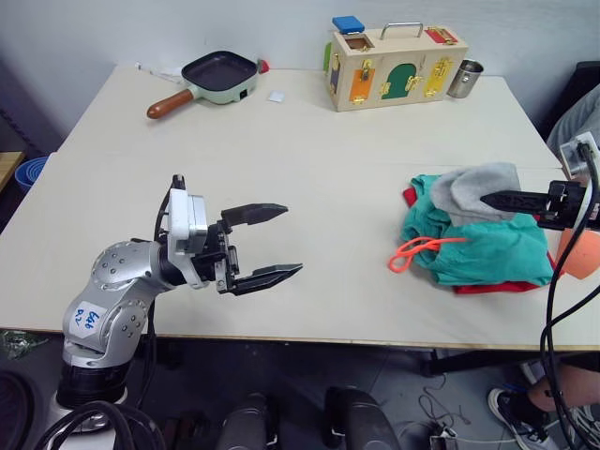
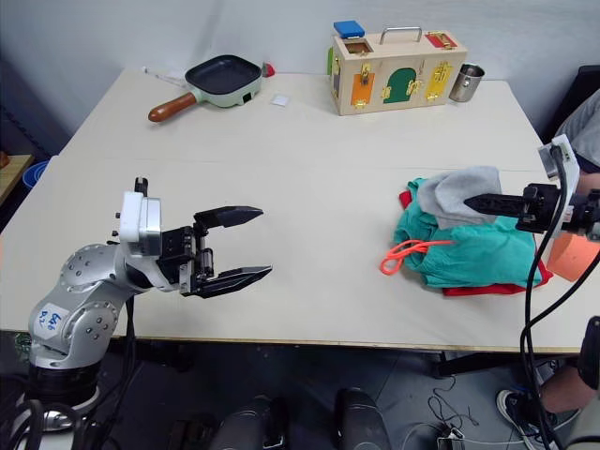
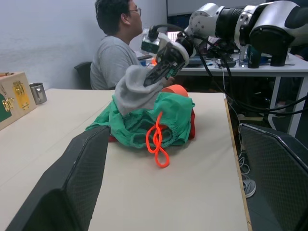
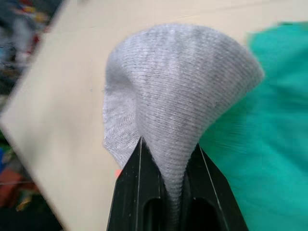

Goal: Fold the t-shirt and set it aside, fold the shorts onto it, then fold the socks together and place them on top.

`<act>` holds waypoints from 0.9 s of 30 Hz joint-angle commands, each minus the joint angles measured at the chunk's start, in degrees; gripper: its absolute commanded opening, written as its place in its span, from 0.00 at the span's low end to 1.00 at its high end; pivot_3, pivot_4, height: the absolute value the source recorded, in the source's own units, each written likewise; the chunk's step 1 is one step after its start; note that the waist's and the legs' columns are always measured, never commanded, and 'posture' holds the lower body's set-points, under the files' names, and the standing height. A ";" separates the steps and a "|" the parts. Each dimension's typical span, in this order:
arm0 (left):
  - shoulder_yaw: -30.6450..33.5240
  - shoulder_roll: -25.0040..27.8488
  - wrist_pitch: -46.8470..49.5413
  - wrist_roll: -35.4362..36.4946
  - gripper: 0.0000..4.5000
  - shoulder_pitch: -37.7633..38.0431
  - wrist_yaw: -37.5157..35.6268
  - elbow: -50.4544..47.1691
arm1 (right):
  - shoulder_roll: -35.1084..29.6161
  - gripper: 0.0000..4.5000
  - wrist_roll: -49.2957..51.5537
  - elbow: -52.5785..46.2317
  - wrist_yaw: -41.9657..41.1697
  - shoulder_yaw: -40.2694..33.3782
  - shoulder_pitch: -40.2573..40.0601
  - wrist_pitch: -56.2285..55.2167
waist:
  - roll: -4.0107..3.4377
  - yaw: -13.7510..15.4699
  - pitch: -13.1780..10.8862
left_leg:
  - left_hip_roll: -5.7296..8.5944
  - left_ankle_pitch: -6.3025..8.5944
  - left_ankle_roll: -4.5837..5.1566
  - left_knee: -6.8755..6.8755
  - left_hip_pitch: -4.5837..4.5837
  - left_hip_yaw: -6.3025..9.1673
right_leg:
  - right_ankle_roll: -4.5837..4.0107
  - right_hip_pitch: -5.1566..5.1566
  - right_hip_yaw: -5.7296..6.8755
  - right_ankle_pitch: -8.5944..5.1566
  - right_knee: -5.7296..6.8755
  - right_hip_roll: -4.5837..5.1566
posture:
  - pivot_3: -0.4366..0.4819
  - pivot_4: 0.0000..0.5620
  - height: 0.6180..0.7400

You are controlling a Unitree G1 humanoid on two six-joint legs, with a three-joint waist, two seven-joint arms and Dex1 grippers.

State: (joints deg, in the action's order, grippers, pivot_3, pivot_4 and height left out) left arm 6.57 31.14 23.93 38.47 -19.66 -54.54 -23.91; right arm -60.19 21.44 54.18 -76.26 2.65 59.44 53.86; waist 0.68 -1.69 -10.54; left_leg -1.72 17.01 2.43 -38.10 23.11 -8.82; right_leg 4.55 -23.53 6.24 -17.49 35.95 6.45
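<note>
Right fingers (image 4: 166, 192) pinching socks (image 1: 473, 190) over shorts (image 1: 487, 246); left fingers (image 1: 292, 241) spread wide.

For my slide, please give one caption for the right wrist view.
Right gripper pinching the grey socks above the teal shorts.

A wide beige rectangular table (image 1: 309, 178) carries several objects along its far edge. At the far left, a square black frying pan with a pale green body and brown wooden handle (image 1: 214, 79). Near it, a small white square tile (image 1: 276, 96) lies flat. Right of centre, an upright pale wooden latch box with coloured doors and a metal handle (image 1: 397, 64), a blue block (image 1: 347, 24) on top. Just beside it, a small metal cup (image 1: 464, 78). A seated person in a grey shirt (image 3: 113, 50) appears beyond the table.
</note>
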 commanded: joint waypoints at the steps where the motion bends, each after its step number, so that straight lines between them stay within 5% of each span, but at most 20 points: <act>1: 0.18 -0.51 -0.27 1.63 0.99 -1.41 0.83 -0.69 | 0.37 0.00 -6.21 7.98 0.75 1.51 3.76 -6.71 | -0.02 0.08 -0.01 | 0.01 0.00 0.00 0.00 0.02 -0.02 | 0.00 -0.04 -0.02 0.00 0.02 0.00 | 0.48 0.27 1.00; 12: 0.30 0.27 1.26 1.89 0.99 -3.32 0.74 0.84 | 2.39 0.00 -11.91 19.56 18.77 -5.23 5.18 -17.18 | -0.03 0.17 -0.01 | 0.02 -0.02 -0.01 -0.03 0.06 -0.02 | 0.00 -0.03 -0.01 0.00 0.02 0.00 | 0.48 0.27 1.00; 19: 0.13 1.44 1.55 1.99 1.00 -3.63 -0.29 1.86 | 1.37 0.52 -13.84 18.93 17.81 -6.68 4.94 -17.82 | -0.06 0.13 -0.02 | 0.00 -0.05 -0.04 -0.02 0.06 -0.02 | 0.00 -0.03 -0.03 0.00 0.03 -0.05 | 0.48 0.27 1.00; 23: 1.12 4.27 -0.33 -1.48 1.00 -3.04 -1.37 4.50 | -5.86 0.84 -16.75 14.43 7.95 -4.71 0.67 -28.37 | -0.30 0.72 -0.13 | 0.01 -0.05 -0.04 -0.03 0.07 0.01 | 0.00 -0.04 0.00 0.00 0.03 -0.04 | 0.48 0.27 1.00; 25: 1.41 5.90 -1.57 -3.16 1.00 -2.30 -1.76 5.40 | -7.45 0.97 -16.39 11.62 6.88 -6.39 -2.77 -38.05 | -0.51 1.14 -0.14 | 0.05 -0.05 -0.03 -0.01 0.08 -0.02 | 0.01 -0.06 -0.01 0.00 0.00 -0.04 | 0.48 0.27 1.00; 27: 2.96 7.86 -1.71 -3.05 1.00 -1.27 -2.58 6.32 | -7.85 0.99 -13.59 8.89 5.19 -9.98 -5.40 -43.76 | -0.51 0.92 -0.14 | 0.03 -0.02 -0.05 0.00 0.04 -0.10 | 0.01 -0.05 -0.06 0.00 0.00 -0.08 | 0.48 0.27 1.00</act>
State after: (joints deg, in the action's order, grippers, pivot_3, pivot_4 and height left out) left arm 7.80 38.00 23.47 35.56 -21.40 -56.29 -17.00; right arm -66.84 5.75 66.06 -69.24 -4.73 54.57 15.62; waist 0.18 -0.77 -10.68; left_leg -1.72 16.99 2.38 -38.11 23.14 -8.95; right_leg 4.56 -23.59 6.15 -17.49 35.96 6.34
